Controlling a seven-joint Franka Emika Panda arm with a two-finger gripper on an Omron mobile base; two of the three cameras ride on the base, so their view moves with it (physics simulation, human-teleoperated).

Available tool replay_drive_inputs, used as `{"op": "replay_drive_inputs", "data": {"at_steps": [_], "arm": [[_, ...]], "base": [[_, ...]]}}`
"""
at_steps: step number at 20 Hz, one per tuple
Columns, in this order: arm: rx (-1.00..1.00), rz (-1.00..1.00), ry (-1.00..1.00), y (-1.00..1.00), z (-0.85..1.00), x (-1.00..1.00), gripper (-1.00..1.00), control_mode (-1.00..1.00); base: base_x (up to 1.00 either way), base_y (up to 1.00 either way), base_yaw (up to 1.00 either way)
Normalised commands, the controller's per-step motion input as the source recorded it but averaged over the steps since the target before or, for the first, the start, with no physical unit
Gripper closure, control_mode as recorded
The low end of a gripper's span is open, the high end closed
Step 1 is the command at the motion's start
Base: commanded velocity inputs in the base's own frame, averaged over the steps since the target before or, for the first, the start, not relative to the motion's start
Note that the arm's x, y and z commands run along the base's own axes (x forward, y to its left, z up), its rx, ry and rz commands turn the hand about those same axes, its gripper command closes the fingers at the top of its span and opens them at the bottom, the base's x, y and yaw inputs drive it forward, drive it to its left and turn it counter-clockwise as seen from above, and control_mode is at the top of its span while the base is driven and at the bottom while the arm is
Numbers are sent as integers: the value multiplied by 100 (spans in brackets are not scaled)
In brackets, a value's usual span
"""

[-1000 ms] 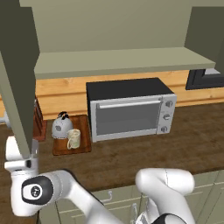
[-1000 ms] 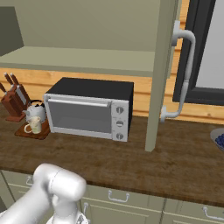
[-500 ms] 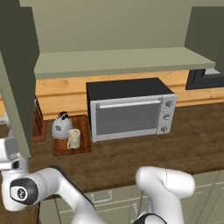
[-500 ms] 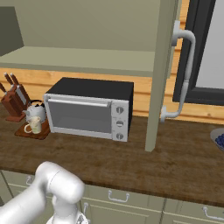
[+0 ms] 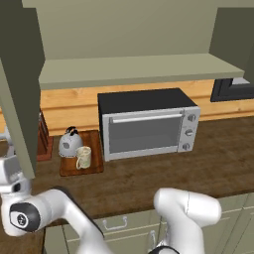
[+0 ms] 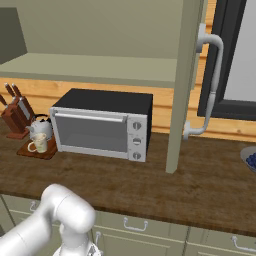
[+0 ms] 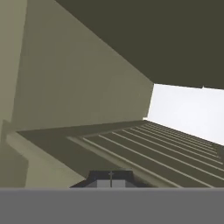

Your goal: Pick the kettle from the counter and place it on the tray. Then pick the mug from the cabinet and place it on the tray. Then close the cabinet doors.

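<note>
The silver-grey kettle (image 5: 70, 143) (image 6: 40, 128) and the cream mug (image 5: 83, 157) (image 6: 38, 145) both stand on the reddish-brown tray (image 5: 96, 150) (image 6: 48, 152), which lies on the dark counter (image 5: 149, 178) left of the microwave. The olive cabinet (image 5: 134, 69) (image 6: 95, 65) stands open with a bare pale shelf. Its left door (image 5: 20, 84) swings out at the far left, and the right door (image 6: 182, 85) shows its bar handle (image 6: 212, 85). My hand (image 5: 9, 171) sits low at the left door's bottom corner. My gripper (image 7: 110, 177) is shut on nothing, close to olive door panels.
A microwave (image 5: 146, 124) (image 6: 102, 125) takes up the counter's middle. A knife block (image 5: 43, 141) (image 6: 16, 114) stands left of the tray. A bowl (image 6: 250, 159) sits at the far right under a dark-framed window (image 6: 235, 55). Drawers run below the counter edge.
My wrist and hand have slid left along the lower edge of the left door. Kettle, mug and tray have not moved.
</note>
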Motion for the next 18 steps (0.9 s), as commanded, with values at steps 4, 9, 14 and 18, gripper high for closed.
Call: {"op": "replay_drive_inputs", "data": {"at_steps": [4,9,14,18], "arm": [[0,5,-20,0,23,0,100,-100],[0,5,-26,0,25,0,100,-100],[2,0,-24,0,26,0,100,-100],[6,0,-23,-1,17,-14,100,-100]], "base": [[0,0,0],[0,0,0],[0,0,0],[0,0,0]]}}
